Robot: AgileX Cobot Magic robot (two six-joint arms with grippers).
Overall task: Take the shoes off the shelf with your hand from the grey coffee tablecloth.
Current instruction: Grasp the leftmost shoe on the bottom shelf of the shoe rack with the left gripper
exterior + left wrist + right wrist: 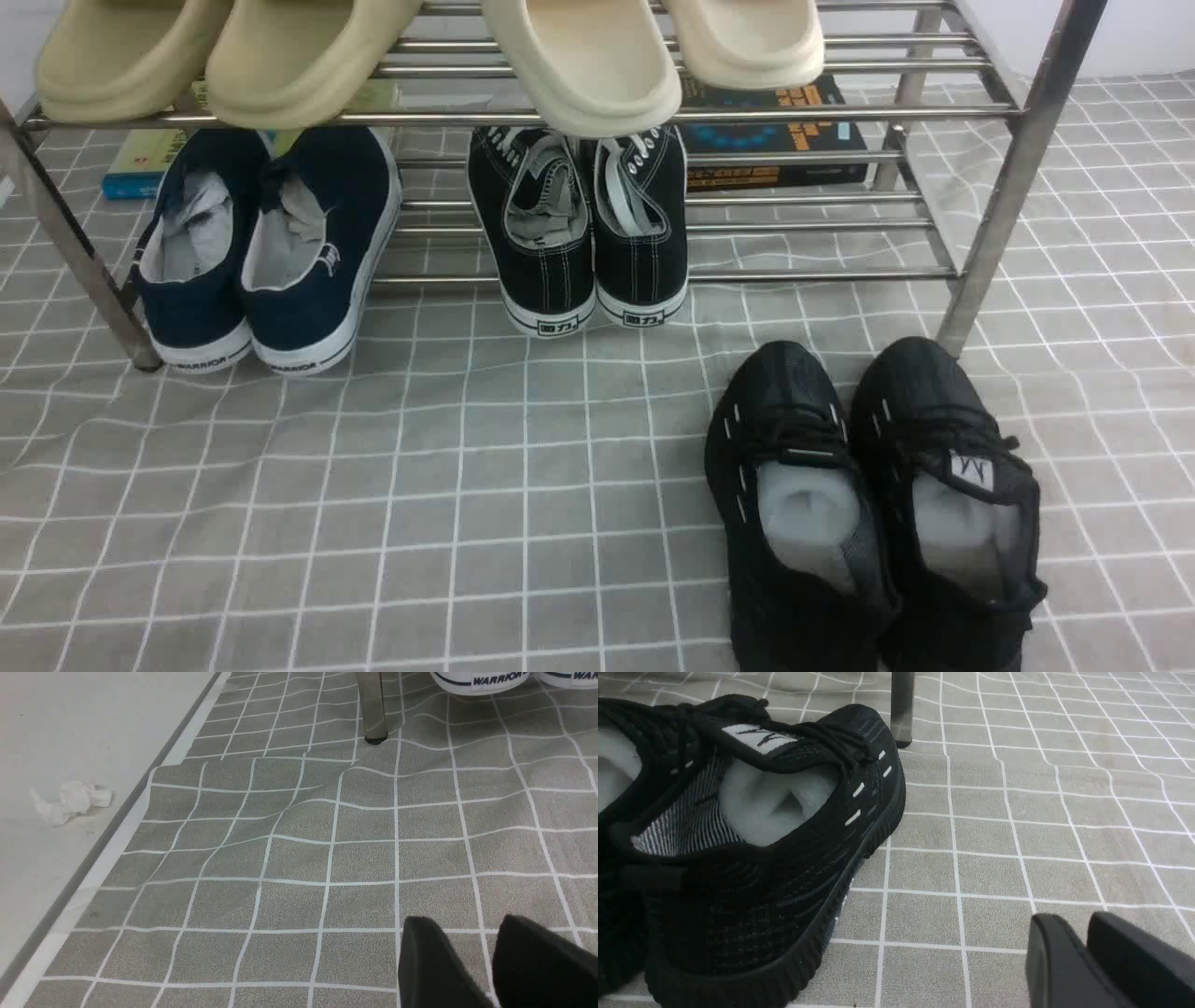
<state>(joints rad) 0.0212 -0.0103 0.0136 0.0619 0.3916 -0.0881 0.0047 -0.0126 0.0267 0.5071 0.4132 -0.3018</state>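
Note:
The navy blue slip-on shoes [308,299] stand side by side on the lower tier of the chrome shelf [653,115], at its left end, heels towards me. Their white soles marked WARRIOR show in the left wrist view [481,681] beside a shelf leg [371,707]. The grey checked tablecloth [467,485] lies under everything. Neither gripper shows in the front view. My left gripper [467,926] is slightly open and empty, low over the cloth, well short of the navy shoes. My right gripper [1071,921] is open a little and empty over the cloth.
A black lace-up canvas pair [551,280] sits mid-shelf. Beige slippers [579,65] fill the top tier, with books [775,140] behind. Black mesh sneakers [784,411] stand on the cloth at front right, close beside my right gripper [752,849]. Crumpled tissue [70,802] lies off the cloth's left edge.

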